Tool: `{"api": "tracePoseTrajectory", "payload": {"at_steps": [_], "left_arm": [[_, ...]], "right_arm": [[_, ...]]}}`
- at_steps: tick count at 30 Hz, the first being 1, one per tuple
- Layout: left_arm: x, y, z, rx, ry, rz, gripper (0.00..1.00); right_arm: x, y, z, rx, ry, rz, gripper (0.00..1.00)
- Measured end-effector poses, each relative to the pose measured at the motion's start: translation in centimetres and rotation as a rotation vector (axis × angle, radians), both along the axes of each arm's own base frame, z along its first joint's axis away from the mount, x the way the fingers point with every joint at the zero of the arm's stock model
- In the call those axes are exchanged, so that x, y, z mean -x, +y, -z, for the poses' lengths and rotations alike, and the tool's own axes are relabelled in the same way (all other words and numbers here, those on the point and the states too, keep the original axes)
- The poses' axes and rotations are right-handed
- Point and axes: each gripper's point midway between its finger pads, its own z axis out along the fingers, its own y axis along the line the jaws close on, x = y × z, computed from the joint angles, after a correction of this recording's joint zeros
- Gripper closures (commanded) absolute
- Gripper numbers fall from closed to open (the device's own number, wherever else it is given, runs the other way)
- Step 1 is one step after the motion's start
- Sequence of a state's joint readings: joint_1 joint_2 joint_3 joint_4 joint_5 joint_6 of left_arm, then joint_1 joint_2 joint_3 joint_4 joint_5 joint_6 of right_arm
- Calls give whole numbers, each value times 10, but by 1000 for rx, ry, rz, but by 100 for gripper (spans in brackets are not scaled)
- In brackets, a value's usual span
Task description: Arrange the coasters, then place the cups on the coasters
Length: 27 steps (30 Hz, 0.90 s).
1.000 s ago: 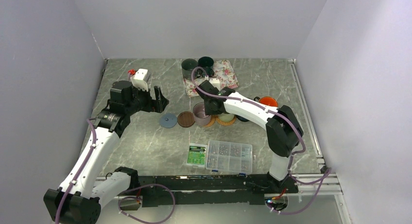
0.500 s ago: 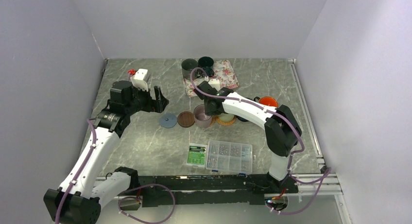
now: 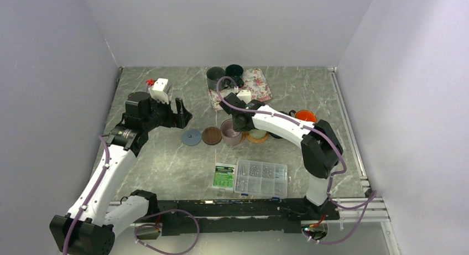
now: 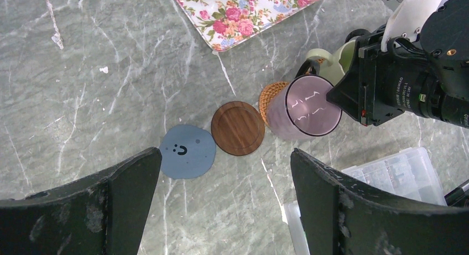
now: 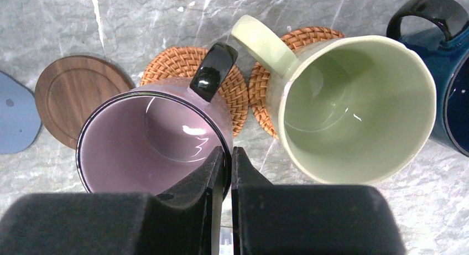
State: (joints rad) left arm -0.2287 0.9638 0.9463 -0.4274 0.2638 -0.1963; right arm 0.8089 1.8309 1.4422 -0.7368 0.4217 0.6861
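Right gripper (image 5: 227, 155): the black fingers are pinched on the near wall of a glossy mauve-grey ceramic mug (image 5: 146, 141), one inside the rim and one outside.
Held mug: round and dark-rimmed, with a black loop handle. It is seen partly over a woven tan round coaster (image 5: 177, 64); whether it sits flat there cannot be told.
Neighbours to the right: a pale green-cream glazed mug (image 5: 354, 105) is set on a second woven tan coaster (image 5: 312, 39), and a navy blue mug (image 5: 451, 94) stands just beside it.
Neighbours to the left: a dark brown wooden disc coaster (image 4: 238, 128) with a raised lip lies just beside the first woven one. Next to it lies a thin light blue coaster (image 4: 188, 151), irregular in outline and marked with a small face.
Left gripper (image 4: 224, 202): the fingers are spread wide, hanging over the tabletop near the light blue coaster.
Further out: a rectangular floral-patterned tray (image 4: 249, 14) is seen, and a clear plastic compartment box (image 3: 261, 177) lies near the arm bases.
Surface: a grey marble-patterned tabletop (image 3: 160, 155), matte and veined with white.
Room: plain pale lilac walls (image 3: 232, 22) close three sides.
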Motion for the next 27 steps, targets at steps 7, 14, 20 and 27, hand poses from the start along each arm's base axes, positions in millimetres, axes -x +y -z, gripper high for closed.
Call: {"api": "tracePoseTrajectory", "payload": {"at_steps": [7,14,20,27], "left_arm": [[0,0,0,0,0,0,7],[0,0,0,0,0,0,7],[0,0,0,0,0,0,7],[0,0,0,0,0,0,7]], "right_arm": [[1,-3,0,-11,0,60,100],[1,-2,1,-35,-1,106,100],[0,-1,1,-54,-5,139,100],[-3,-2,0,-62,-21,174,100]]}}
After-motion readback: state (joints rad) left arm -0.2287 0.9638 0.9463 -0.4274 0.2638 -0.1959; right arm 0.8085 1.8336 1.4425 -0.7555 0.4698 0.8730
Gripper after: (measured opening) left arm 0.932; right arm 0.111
